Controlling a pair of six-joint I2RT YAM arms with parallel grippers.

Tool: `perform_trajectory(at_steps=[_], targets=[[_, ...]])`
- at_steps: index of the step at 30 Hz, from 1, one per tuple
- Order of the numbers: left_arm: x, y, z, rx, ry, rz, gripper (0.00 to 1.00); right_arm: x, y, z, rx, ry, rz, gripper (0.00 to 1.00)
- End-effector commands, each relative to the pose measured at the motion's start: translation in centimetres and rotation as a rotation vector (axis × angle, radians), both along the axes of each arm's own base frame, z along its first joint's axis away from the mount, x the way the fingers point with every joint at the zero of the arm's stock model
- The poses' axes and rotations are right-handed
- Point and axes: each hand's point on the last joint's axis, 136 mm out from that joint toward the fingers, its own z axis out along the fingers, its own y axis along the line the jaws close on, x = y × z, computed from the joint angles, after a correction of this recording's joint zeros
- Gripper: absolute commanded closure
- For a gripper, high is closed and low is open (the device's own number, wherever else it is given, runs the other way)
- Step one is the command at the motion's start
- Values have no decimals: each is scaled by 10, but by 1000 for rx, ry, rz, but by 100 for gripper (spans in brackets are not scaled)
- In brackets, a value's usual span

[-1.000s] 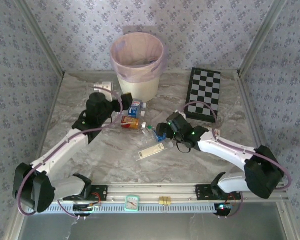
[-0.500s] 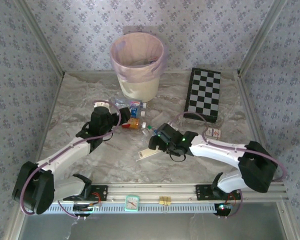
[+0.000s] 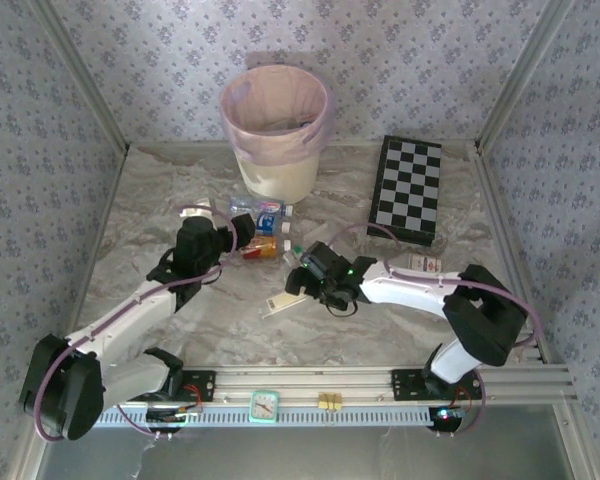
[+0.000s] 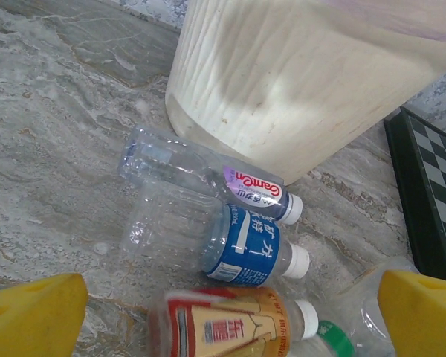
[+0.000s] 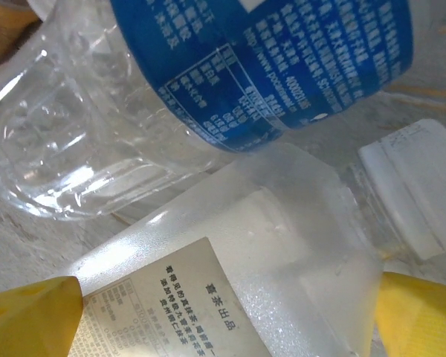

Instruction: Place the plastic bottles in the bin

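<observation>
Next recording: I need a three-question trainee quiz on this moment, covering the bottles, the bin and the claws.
1. True or false: the left claw is shut on a bottle.
2. The right claw is lined up on: A the frosted white-labelled bottle; B the checkerboard; C the orange-labelled bottle.
3. In the left wrist view, which bottle lies closest to the bin?

Key: 1 false, it is open and holds nothing. 2 A. 3 the clear bottle with the purple-and-red label.
</observation>
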Motion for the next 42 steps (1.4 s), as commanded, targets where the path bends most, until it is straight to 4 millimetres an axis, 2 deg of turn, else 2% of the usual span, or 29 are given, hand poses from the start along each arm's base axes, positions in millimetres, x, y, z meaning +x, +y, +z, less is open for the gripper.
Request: perform_trajectory(at_steps=[1,7,12,18,21,25,27,33,42], targets=[[0,8,6,21,-25,21,0,6,5,-4,-18,8,9,0],[0,11,7,26,-26,27,0,13,9,-6,-26,6,3,0],[-1,14,7,30,-25,38,0,22,-4,-1,-75,-16,-33,0],[-2,16,8,30,-26,42,0,41,-10,14,-78,-64,-22,0],[-3,17,11,28,-31,43,0,44,-5,22,-44,-67,-15,0],[-3,17,14,19,-39,45,0,33,11,24,-17,-41,6,0],[-3,17,14,15,-43,47,0,22,15,18,-33,-20,14,0],[-7,17,7,20,-14,39,0,5,13,1,-54,51,-49,0],[-17,27,9,4,-22,60,0,8,31,-14,-40,128,-93,0]])
